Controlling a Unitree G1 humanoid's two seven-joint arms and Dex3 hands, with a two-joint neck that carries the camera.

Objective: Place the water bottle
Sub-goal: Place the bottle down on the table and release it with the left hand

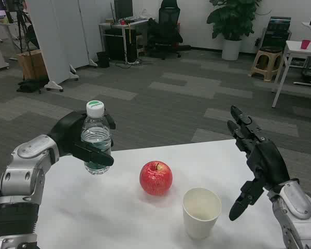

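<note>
A clear water bottle (96,136) with a white cap stands upright at the far left of the white table (119,218), part full. My left hand (78,141) grips it around the middle, fingers wrapped across its front. Whether its base touches the table I cannot tell. My right hand (256,158) hovers above the table's right side, fingers spread and holding nothing.
A red apple (156,177) lies mid-table, just right of the bottle. A white paper cup (201,211) stands upright in front of the apple, near my right hand. Beyond the table's far edge lies grey carpet with office furniture.
</note>
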